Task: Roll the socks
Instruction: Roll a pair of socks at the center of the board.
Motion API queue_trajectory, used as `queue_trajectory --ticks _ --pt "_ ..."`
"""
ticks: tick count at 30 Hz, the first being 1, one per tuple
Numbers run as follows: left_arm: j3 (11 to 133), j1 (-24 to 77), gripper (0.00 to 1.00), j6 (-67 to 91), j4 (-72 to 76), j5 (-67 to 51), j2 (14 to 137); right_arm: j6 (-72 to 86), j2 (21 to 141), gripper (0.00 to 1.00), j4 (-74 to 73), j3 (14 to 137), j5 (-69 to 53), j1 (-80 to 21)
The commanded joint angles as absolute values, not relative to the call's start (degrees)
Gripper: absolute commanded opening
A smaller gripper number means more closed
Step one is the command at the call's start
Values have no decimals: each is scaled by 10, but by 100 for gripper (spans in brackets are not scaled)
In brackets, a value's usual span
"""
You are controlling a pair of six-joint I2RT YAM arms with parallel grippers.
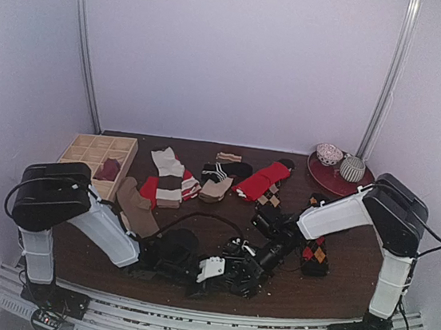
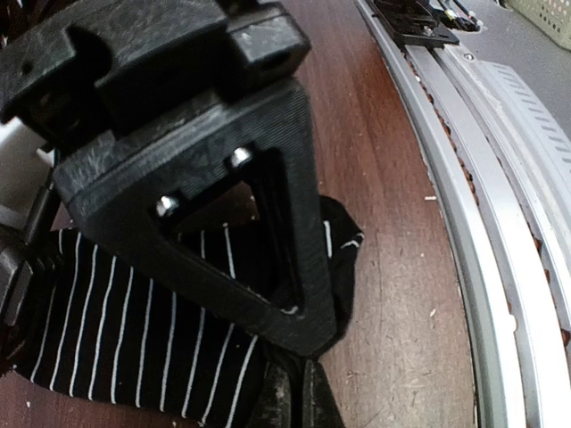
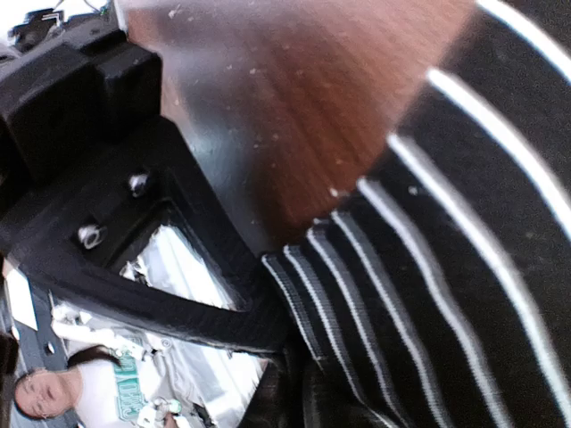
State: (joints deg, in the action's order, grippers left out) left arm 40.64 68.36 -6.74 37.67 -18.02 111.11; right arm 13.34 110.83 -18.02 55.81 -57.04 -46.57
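Note:
A black-and-white striped sock (image 2: 116, 330) lies on the dark wooden table near its front edge, stretched between both grippers. My left gripper (image 2: 299, 361) is shut on one end of it, with fabric bunched under the fingertip. At the other end my right gripper (image 3: 294, 357) is shut on the ribbed edge of the striped sock (image 3: 446, 294). In the top view the left gripper (image 1: 200, 279) and right gripper (image 1: 244, 268) almost meet at the front centre. More socks lie behind them: cream-striped (image 1: 167, 161), red (image 1: 263, 180), tan (image 1: 136, 207), argyle (image 1: 315, 253).
A wooden divided box (image 1: 85, 152) stands at the back left with a dark red roll (image 1: 108, 169) in one cell. A red plate (image 1: 323, 178) at the back right carries a patterned bowl and a striped cup. The metal rail (image 2: 500, 223) runs along the table's front edge, close to the left gripper.

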Motion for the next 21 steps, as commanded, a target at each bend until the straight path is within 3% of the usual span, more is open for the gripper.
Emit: queue_trajectory --ticks 1,3,10,17,21 --pt "400 688 0 3 303 -150 1114 136 1086 24 -154 553 -505 -461" --pt "397 688 0 36 284 -144 1109 149 1060 42 -115 545 -486 -460" --pt "345 688 0 138 302 -198 1115 159 916 46 102 444 -398 -458" --pt "307 686 0 180 326 -233 1135 -35 794 53 283 290 -273 -520" --pt "301 686 0 190 331 -243 1148 -138 776 63 336 240 -202 -591"
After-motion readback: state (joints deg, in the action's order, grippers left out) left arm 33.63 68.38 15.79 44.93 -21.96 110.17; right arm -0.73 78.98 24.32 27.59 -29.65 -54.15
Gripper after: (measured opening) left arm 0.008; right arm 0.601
